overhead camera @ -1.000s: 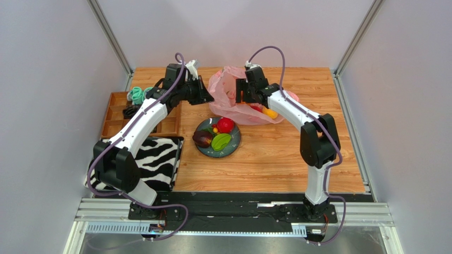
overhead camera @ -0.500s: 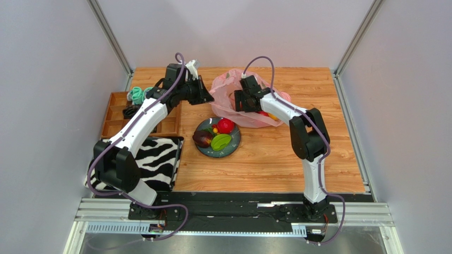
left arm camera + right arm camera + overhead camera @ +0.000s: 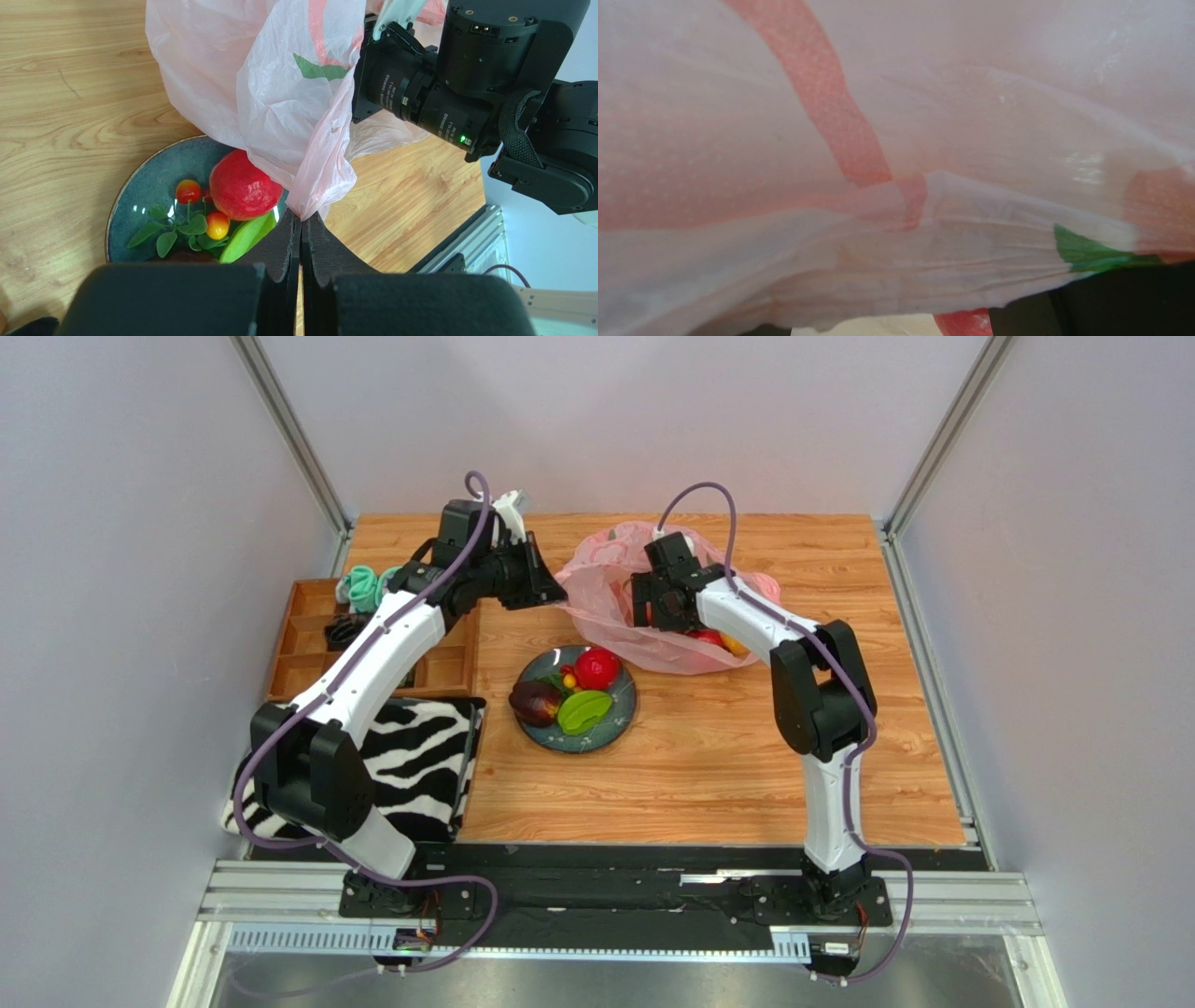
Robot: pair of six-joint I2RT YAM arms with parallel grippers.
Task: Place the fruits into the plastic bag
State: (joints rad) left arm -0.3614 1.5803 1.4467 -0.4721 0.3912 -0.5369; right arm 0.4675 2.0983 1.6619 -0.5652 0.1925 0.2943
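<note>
While the left jaws sat pinched fully shut on a fold of the plastic bag (image 3: 281,91), holding its mouth up, the bag lay toward the desk's far edge.

Right jaws: buried inside the bag. Film covered their camera, but they were most of the way open.

Plate (image 3: 622,731), mid-desk: red apple (image 3: 596,668), green fruit (image 3: 584,710), dark purple fruit (image 3: 535,702), berries (image 3: 189,190).

Risk, to my eye: thin film snagging the right jaws on withdrawal, dragging the bag or pulling the fold from the left pinch and collapsing the mouth.
</note>
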